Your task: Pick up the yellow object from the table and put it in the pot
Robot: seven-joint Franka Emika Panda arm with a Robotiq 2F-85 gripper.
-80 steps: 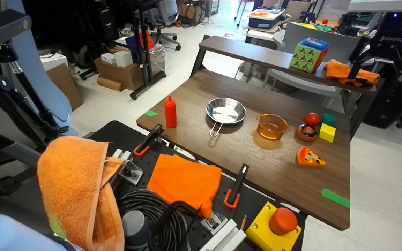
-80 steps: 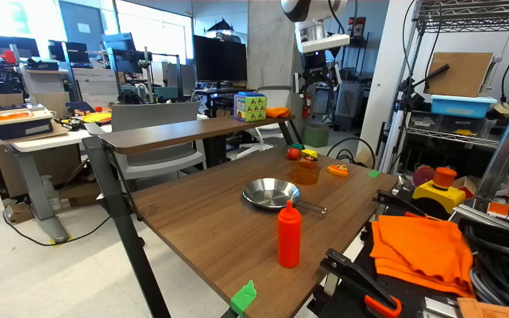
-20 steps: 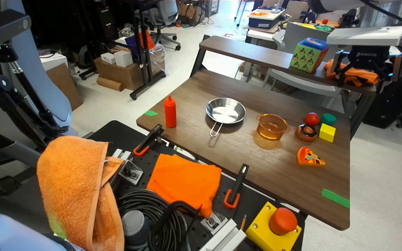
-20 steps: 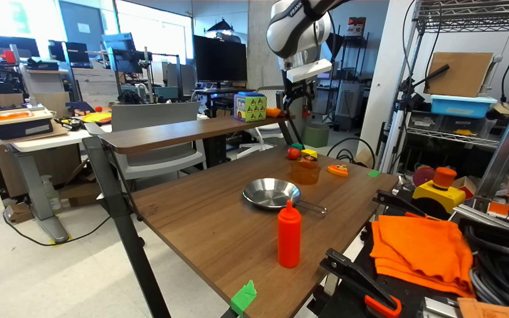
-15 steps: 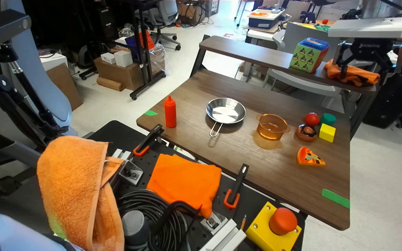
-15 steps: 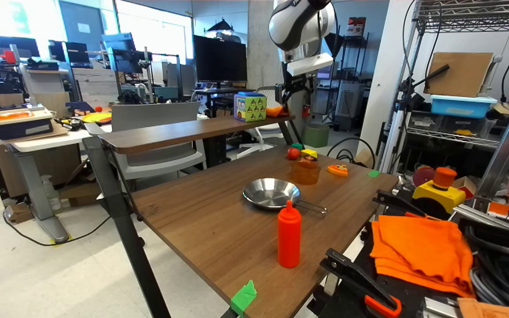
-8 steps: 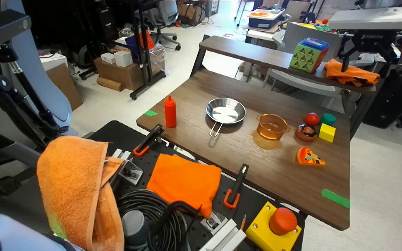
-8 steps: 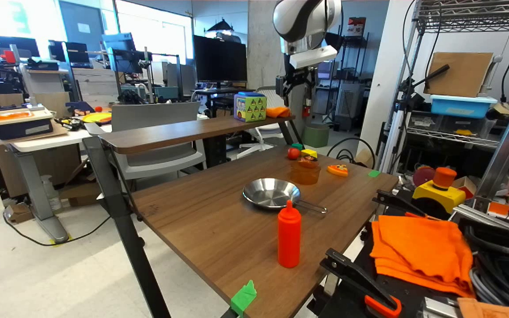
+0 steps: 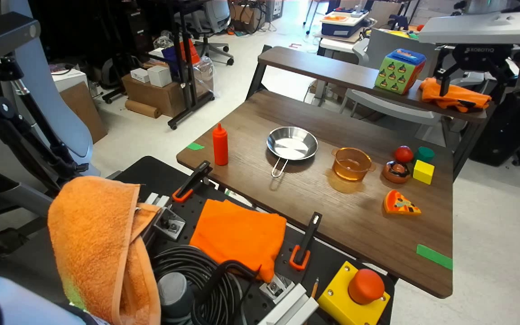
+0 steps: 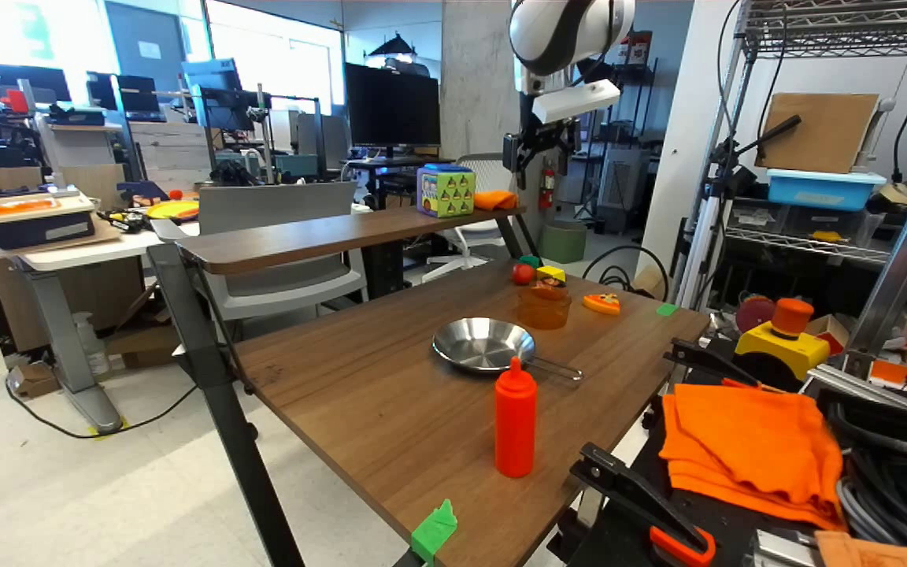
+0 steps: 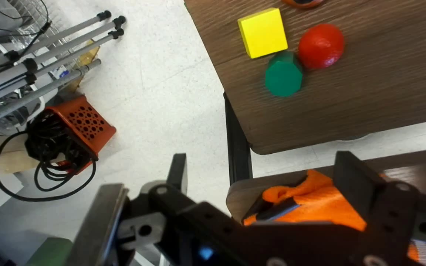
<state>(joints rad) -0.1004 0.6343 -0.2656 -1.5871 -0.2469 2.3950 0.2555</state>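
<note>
High by the table (image 9: 345,216), an empty claw (image 11: 261,159) gapes wide, apparently at the reaching stage, needing to line up over the yellow cube (image 11: 263,34) next.

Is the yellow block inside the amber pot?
No, the yellow block sits on the table, apart from the amber pot.
</note>
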